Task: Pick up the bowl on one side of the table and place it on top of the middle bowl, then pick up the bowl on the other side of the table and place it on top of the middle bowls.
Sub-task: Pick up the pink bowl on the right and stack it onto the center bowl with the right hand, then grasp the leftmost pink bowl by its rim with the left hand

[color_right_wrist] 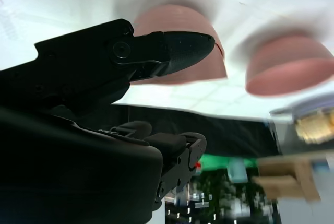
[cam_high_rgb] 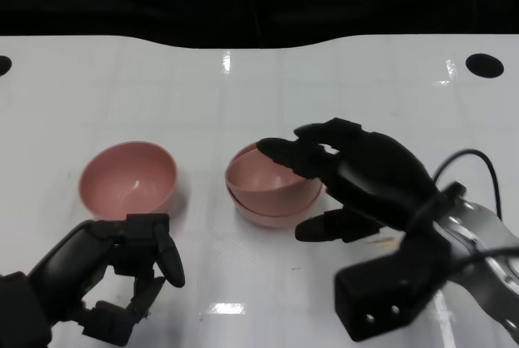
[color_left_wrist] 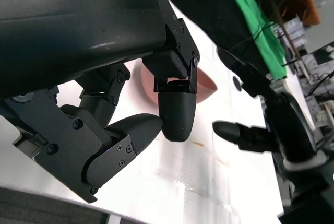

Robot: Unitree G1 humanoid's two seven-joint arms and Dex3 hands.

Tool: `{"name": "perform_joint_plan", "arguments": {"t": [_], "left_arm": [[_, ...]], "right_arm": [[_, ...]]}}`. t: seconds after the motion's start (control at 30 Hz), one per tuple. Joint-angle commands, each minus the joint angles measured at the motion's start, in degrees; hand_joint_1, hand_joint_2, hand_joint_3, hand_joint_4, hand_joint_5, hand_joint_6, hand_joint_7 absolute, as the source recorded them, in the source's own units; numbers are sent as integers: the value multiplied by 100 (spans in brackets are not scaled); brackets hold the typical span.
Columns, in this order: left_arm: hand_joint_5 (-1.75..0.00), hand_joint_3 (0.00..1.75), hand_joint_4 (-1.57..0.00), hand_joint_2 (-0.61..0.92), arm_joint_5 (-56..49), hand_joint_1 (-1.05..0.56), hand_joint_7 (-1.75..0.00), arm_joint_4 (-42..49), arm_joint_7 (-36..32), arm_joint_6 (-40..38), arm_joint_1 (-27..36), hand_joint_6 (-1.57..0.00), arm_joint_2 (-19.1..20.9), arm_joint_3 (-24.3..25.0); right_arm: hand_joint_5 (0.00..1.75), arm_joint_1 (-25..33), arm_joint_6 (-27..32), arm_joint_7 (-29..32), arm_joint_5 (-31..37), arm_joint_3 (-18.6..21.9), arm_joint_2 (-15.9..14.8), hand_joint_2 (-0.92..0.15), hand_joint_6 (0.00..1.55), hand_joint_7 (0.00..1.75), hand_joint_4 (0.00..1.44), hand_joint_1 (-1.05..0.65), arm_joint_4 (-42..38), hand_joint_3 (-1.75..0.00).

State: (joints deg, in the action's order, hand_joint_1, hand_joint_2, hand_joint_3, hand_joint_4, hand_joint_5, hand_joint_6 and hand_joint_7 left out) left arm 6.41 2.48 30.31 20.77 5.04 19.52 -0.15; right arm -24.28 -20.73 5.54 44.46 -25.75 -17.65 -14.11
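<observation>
Two pink bowls sit nested at the middle of the white worktop (cam_high_rgb: 324, 72), the upper bowl (cam_high_rgb: 268, 174) tilted slightly inside the lower bowl (cam_high_rgb: 272, 212), mouths facing up. The right hand (cam_high_rgb: 357, 178) lies over their right rim, fingers (cam_high_rgb: 284, 152) reaching across the upper bowl's edge and thumb low beside the stack; whether it grips is unclear. A third bowl (cam_high_rgb: 128, 178) stands upright to the left. Just before it, the left hand (cam_high_rgb: 122, 263) hovers empty, fingers closed together.
</observation>
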Motion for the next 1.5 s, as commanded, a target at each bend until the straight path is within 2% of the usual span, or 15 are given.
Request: {"name": "perform_joint_plan", "arguments": {"t": [0.03,0.13,0.23,0.27,0.37,0.6,0.63,0.7,0.77,0.8,0.87,0.97,1.03,1.23,1.5], "left_arm": [[-166,115,-81,47,81,-24,-137,57,-65,-25,-36,-83,-2,96],[-156,90,-80,60,106,-26,-120,-23,-86,-190,-61,-84,25,129],[-154,83,-80,63,215,-26,-116,-41,-56,-240,-79,-85,12,169],[-141,79,-78,65,297,-27,-107,-23,-27,-232,-99,-83,-3,199],[-129,72,-76,66,403,-30,-95,46,6,-185,-177,-83,-8,255],[-126,69,-77,67,176,-32,-89,-87,-132,-169,-228,-85,60,346],[-123,63,-70,70,12,-29,-82,-189,-245,-150,-257,-78,118,397],[-113,39,-62,82,-412,-28,-65,-420,-503,-167,-302,-74,228,491],[-102,25,-61,87,-732,-27,-52,-554,-704,-172,-319,-74,281,529],[-92,17,-58,89,-938,-29,-41,-650,-829,-196,-327,-71,324,551],[-80,7,-56,90,-1232,-31,-24,-826,-986,-267,-334,-70,394,573],[-69,2,-51,90,-1387,-32,-12,-932,-1059,-289,-356,-64,444,569],[-67,1,-50,90,-1401,-32,-9,-947,-1078,-300,-353,-64,449,561],[-57,0,-31,89,-3028,-56,0,-1303,-1543,-328,-494,-47,852,466],[-37,0,-36,88,-4752,-64,0,-1505,-1451,-1342,-801,-38,1079,-102]], "right_arm": [[85,395,-321,489,-138,287,-218,-92,44,14,22,-61,199,-19],[97,697,-684,873,-193,487,-352,-92,56,21,34,-51,270,-12],[99,936,-876,956,-307,635,-429,-92,59,22,36,-50,375,-10],[106,1106,-952,952,-411,727,-475,-91,67,30,46,-40,480,-8],[120,1607,-1024,849,-574,975,-626,-91,75,58,66,-27,909,-6],[124,1981,-1083,675,-743,1175,-627,-90,77,65,72,-24,1142,-7],[139,2162,-1127,639,-875,1234,-654,-79,87,83,84,-14,1208,-34],[157,2387,-1191,588,-1030,1308,-670,-34,95,111,97,-6,1210,-128],[167,2427,-1143,544,-1023,1334,-622,-23,96,129,101,-4,1181,-154],[172,2432,-1081,526,-992,1339,-584,-20,90,147,102,-5,1177,-159],[174,2439,-981,501,-941,1346,-538,-18,84,162,103,-7,1188,-161],[175,2444,-880,471,-908,1349,-525,-18,82,168,103,-9,1216,-162],[175,2446,-860,468,-908,1344,-526,-18,81,169,103,-9,1227,-162],[175,2508,-673,377,-951,1367,-518,-17,80,170,103,-9,1308,-160],[175,2519,-539,315,-948,1340,-461,-18,80,169,101,-11,1389,-160]]}}
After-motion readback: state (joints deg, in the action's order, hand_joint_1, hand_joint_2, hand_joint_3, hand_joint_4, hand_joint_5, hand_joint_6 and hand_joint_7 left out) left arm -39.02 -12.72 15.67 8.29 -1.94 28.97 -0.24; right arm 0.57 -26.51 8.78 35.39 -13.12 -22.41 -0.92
